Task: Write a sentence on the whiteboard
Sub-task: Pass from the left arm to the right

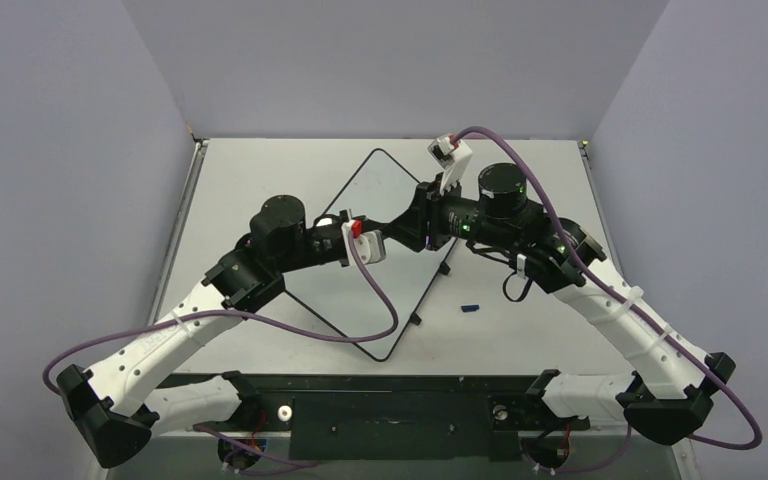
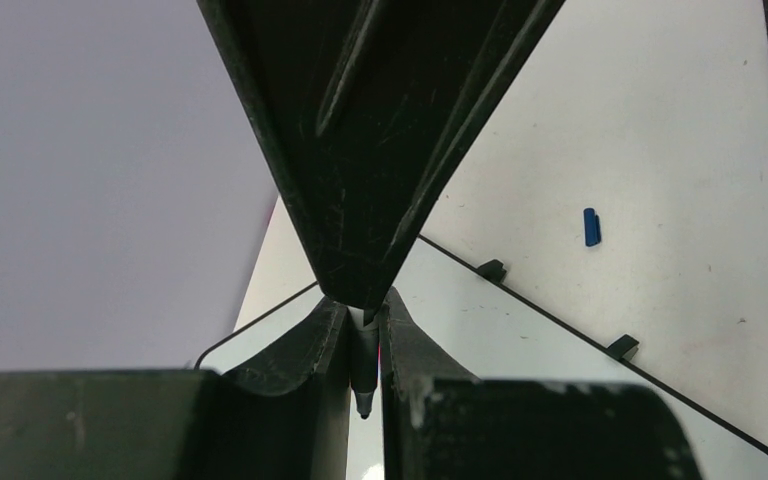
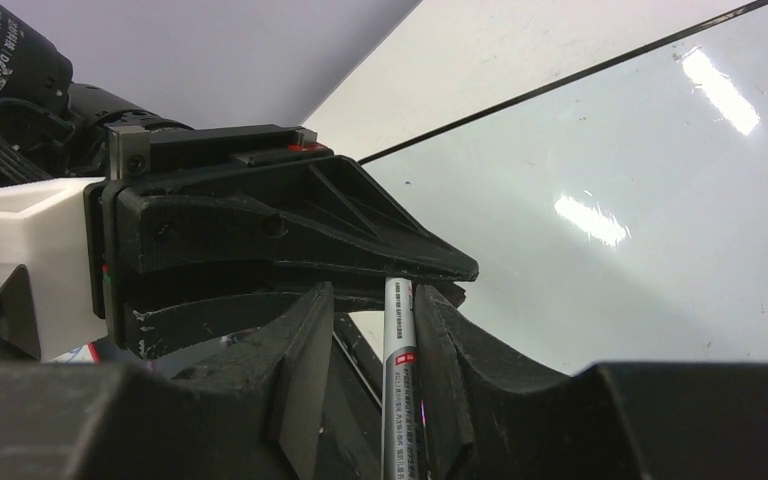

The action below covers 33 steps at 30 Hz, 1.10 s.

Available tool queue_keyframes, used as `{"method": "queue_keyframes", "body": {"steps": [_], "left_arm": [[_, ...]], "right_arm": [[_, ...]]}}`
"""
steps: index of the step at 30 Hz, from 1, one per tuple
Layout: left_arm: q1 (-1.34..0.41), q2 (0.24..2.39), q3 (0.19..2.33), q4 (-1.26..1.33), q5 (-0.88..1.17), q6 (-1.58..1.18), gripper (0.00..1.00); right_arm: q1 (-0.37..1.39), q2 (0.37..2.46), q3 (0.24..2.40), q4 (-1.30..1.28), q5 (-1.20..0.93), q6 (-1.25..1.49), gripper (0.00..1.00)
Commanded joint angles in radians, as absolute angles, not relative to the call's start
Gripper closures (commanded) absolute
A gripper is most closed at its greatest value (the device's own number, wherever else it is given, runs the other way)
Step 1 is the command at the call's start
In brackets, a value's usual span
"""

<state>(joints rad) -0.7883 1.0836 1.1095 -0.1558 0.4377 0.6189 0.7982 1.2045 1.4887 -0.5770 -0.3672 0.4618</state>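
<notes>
The whiteboard (image 1: 384, 185) lies turned like a diamond in the middle of the table, glossy white with a thin black rim. The sentence is out of view. Both grippers meet above the board. My left gripper (image 1: 392, 232) (image 2: 365, 315) is shut on a grey marker (image 2: 363, 370) whose bare dark tip points at its camera. My right gripper (image 1: 412, 222) (image 3: 375, 300) stands open around the same marker's barrel (image 3: 398, 370). The barrel rests against one finger, and a gap separates it from the other. The board (image 3: 640, 200) shows glare spots under the grippers.
A small blue cap (image 1: 471, 307) (image 2: 590, 227) lies on the matte table right of the board. Small black feet (image 2: 493, 269) stick out along the board's rim. Purple cables loop from both arms. Grey walls close in the table on three sides.
</notes>
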Motion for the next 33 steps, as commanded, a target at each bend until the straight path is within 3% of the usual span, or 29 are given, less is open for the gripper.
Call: {"method": "queue_keyframes", "body": {"steps": [1,8,21,33], "left_arm": [[-0.793,1.088,1.161,-0.144,0.458,0.646,1.0],[-0.792,1.09,1.181,-0.164,0.444,0.668,1.0],[-0.792,1.09,1.197,-0.168,0.444,0.672,1.0],[-0.793,1.081,1.174,-0.152,0.447,0.66,1.0]], "right_arm": [[0.801,1.225,1.49,-0.549,-0.393,0.458,0.68],[0.804,1.24,1.5,-0.572,-0.401,0.443,0.73],[0.815,1.266,1.517,-0.613,-0.377,0.415,0.69],[0.83,1.28,1.517,-0.577,-0.365,0.429,0.84]]}}
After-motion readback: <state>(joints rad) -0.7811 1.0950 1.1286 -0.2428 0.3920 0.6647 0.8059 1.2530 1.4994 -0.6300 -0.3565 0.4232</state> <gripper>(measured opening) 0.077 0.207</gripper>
